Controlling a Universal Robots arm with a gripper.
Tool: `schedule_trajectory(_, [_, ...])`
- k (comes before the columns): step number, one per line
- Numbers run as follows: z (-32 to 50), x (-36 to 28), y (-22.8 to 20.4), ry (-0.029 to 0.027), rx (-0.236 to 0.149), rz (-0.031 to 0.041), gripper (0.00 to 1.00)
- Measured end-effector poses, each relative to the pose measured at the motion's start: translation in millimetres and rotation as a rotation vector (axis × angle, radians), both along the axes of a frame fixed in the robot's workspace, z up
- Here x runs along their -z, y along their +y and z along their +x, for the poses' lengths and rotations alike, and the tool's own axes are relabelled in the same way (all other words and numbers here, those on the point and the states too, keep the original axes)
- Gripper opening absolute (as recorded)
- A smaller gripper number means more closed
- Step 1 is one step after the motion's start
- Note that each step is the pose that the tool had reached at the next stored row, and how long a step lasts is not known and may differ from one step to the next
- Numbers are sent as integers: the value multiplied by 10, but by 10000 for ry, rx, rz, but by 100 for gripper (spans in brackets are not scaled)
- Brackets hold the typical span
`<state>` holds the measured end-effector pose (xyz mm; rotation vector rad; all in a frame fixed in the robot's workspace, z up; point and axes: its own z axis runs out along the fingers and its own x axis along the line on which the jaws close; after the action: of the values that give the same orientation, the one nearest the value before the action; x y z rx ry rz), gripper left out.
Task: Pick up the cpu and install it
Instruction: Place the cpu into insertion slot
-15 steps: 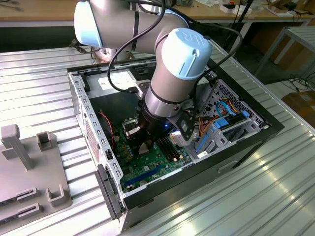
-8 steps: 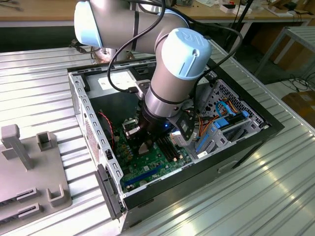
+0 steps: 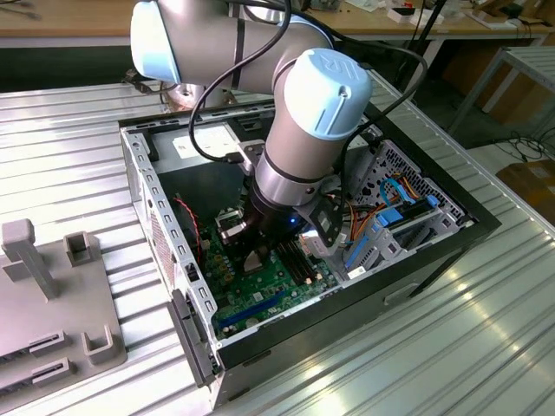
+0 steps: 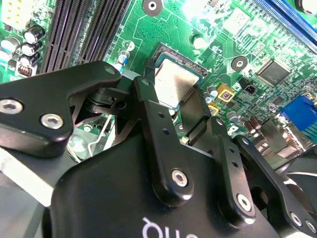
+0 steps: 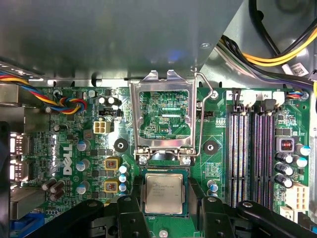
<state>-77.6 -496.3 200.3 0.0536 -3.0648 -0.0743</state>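
The cpu (image 5: 163, 192), a small square chip with a silvery-grey face, lies level over the black socket on the green motherboard (image 5: 218, 168) inside the open computer case (image 3: 139, 165). My gripper (image 5: 163, 204) reaches down into the case (image 3: 258, 260), and its black fingers (image 4: 143, 99) press against two opposite edges of the cpu (image 4: 173, 82). Whether the chip is fully seated in the socket I cannot tell. The socket's metal load plate (image 5: 166, 111) stands swung open beyond the chip, with its wire lever (image 5: 200, 114) raised beside it.
Black memory slots (image 5: 247, 148) run along one side of the socket, and small capacitors (image 5: 113, 163) stand on the other. Coloured cable bundles (image 5: 69, 104) and the case's metal walls close in around the board. In the exterior view, a grey fixture (image 3: 52, 295) sits on the ribbed table at the left.
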Motion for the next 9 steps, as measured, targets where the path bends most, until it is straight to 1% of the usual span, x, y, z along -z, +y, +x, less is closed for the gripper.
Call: schedule_trajectory(9, [-1,10,-3,-1,54,1,45])
